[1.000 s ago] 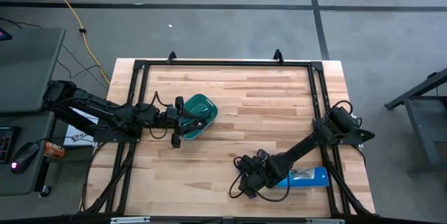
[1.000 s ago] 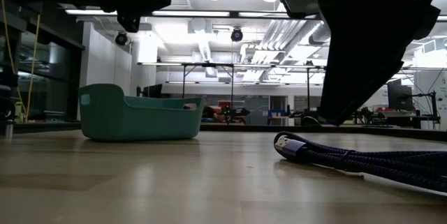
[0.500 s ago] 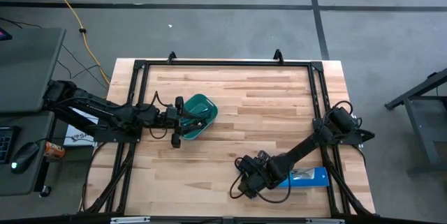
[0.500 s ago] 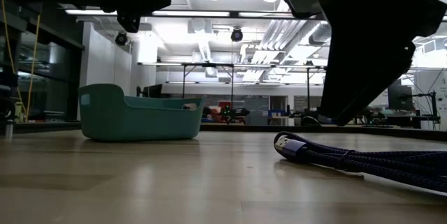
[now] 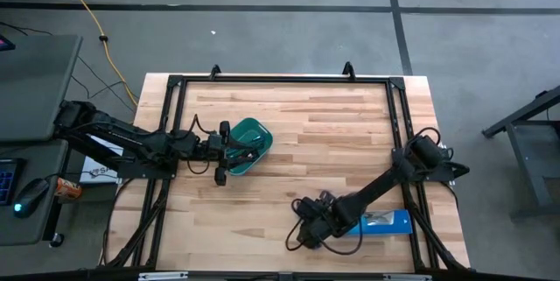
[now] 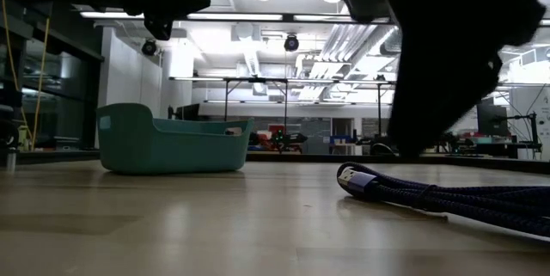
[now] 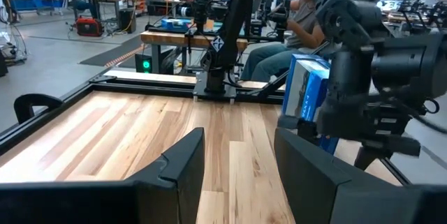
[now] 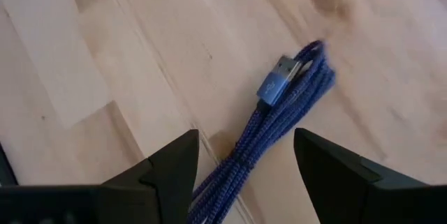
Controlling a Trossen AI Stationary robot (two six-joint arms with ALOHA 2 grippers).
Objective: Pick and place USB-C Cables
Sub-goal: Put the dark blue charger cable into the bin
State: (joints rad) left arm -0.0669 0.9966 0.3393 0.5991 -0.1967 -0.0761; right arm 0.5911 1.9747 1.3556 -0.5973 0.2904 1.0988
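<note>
A dark blue-purple USB-C cable bundle [image 8: 279, 112] lies flat on the wooden table, its plug end [image 6: 354, 178] pointing toward the table's left. My right gripper [image 8: 244, 172] hovers open just above it near the table's near edge [image 5: 304, 231], one finger on each side of the bundle and touching nothing. My left gripper [image 7: 237, 172] is open and waits over the teal tray [image 5: 254, 136] at the table's left. The teal tray [image 6: 172, 143] stands on its base. I see no light blue or green cable.
A bright blue box [image 5: 385, 222] lies under the right arm by the near right corner. Black frame rails [image 5: 280, 80] run around the table's edges. Bare wood lies between the tray and the cable. A seated person [image 7: 293, 35] shows beyond the table.
My right gripper has eased slightly toward the table's left and near edge above the cable. The cable and the tray have not moved.
</note>
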